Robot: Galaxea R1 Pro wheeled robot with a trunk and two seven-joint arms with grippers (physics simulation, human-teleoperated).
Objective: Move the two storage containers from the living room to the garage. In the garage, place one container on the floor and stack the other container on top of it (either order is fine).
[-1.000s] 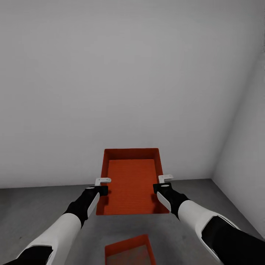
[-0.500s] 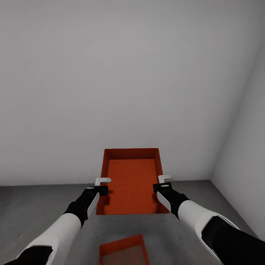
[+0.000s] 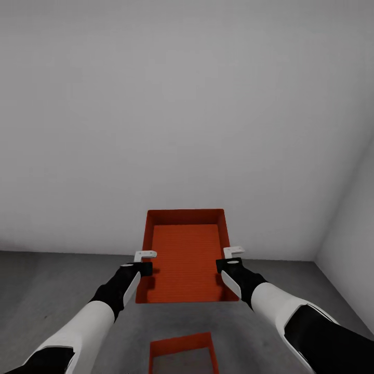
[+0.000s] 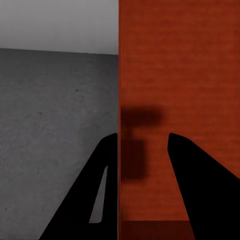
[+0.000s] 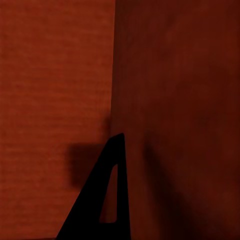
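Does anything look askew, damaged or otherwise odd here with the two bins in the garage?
Nothing stands out. The held storage container sits level between the left pincer and right pincer, each clamped over a side wall. The second container lies on the concrete floor below, roughly squared with it. No damage visible.

No readable text, labels, brands or numbers appear on any surface

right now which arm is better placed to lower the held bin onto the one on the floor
Neither alone: left gripper and right gripper each clamp a side wall of the held storage container. The floor container lies almost centred below, so lower both together.
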